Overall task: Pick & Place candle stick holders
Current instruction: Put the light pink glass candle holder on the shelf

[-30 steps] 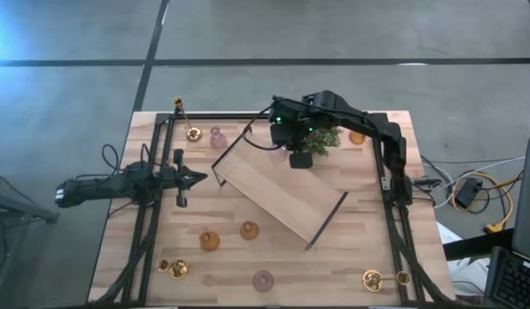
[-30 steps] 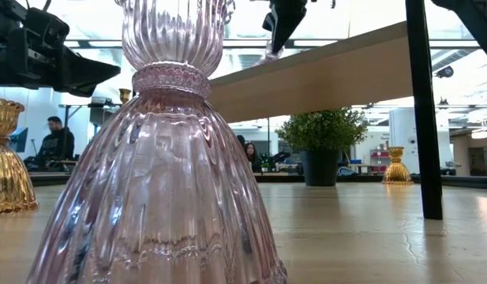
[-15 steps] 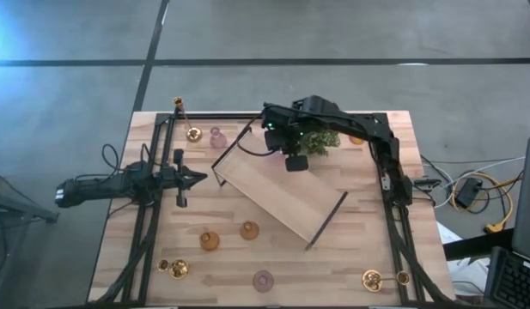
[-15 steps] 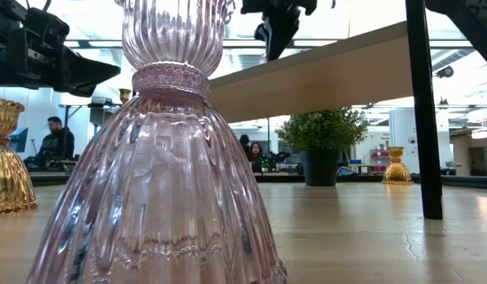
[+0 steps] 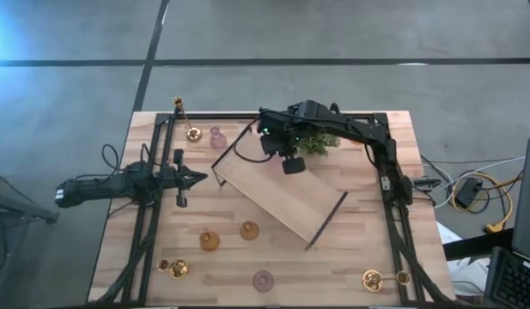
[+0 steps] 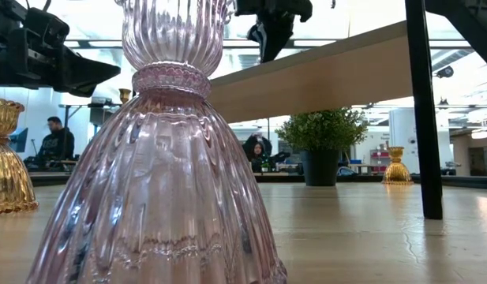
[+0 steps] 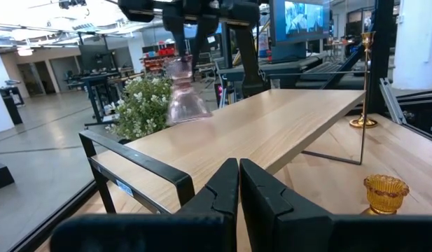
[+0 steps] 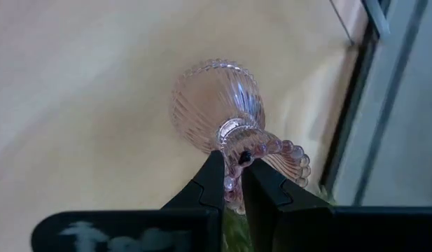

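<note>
My right gripper (image 5: 289,163) is over the far end of the long wooden tray (image 5: 280,196), shut on a pale pink glass holder (image 8: 216,105), which also shows in the left wrist view (image 7: 185,98). My left gripper (image 5: 192,178) is shut and empty, left of the tray. Other holders stand on their bases on the table. A gold one and a pink one (image 5: 216,137) are at the far left. Amber ones (image 5: 210,240) and another pink one (image 5: 263,280) are near the front. My right gripper pinches the pink holder's beaded top rim (image 8: 237,157) between its two fingers, coming from above and pointing down. The holder hangs below the fingers, bell base down, over the tray's board. I cannot tell whether the base touches the board.
A green potted plant (image 5: 318,142) stands just right of my right gripper. A tall-stemmed gold holder (image 5: 177,105) stands at the far left corner. Gold holders (image 5: 177,269) (image 5: 372,279) sit near the front corners. Black frame rails (image 5: 144,223) run along both table sides.
My right gripper has lowered the pink holder a little over the tray's far end. It stays shut on the holder.
</note>
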Controlling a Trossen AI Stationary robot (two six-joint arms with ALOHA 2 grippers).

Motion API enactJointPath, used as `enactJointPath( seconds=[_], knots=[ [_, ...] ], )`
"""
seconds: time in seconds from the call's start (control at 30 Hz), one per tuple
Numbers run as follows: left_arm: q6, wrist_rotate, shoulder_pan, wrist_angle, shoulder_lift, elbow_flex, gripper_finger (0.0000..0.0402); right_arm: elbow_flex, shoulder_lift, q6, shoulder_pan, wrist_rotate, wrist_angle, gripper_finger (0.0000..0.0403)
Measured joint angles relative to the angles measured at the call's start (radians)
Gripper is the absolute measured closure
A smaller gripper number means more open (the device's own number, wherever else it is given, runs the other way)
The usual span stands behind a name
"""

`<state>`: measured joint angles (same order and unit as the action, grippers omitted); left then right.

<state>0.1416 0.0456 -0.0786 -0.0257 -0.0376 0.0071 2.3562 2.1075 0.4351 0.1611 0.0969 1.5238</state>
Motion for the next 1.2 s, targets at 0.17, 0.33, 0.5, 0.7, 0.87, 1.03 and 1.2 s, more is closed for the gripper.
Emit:
enactJointPath(
  seconds=[0.17,0.33,0.5,0.7,0.87,1.03,1.2],
  knots=[
    [0.000,0.000,0.000,0.000,0.000,0.000,0.0383,0.000,0.001,0.014,-0.016,-0.004,-0.010,0.0382],
    [0.000,0.000,0.000,0.000,0.000,0.000,0.0383,0.000,0.002,0.013,-0.017,-0.001,-0.014,0.0382],
    [0.000,0.000,0.000,0.000,0.000,0.000,0.0383,-0.001,0.002,0.010,-0.017,-0.001,-0.032,0.0382],
    [0.000,0.000,0.000,0.000,0.000,0.000,0.0383,-0.002,0.003,0.000,-0.017,-0.001,-0.042,0.0353],
    [0.000,0.000,0.000,0.000,0.000,0.000,0.0383,-0.002,0.003,-0.010,-0.017,0.005,-0.041,0.0342],
    [0.000,0.000,0.000,0.000,0.000,0.000,0.0383,-0.003,0.003,-0.009,-0.017,0.009,-0.040,0.0351],
    [0.000,0.000,0.000,0.000,0.000,0.000,0.0383,-0.003,0.003,-0.009,-0.017,0.009,-0.040,0.0356]
  ],
)
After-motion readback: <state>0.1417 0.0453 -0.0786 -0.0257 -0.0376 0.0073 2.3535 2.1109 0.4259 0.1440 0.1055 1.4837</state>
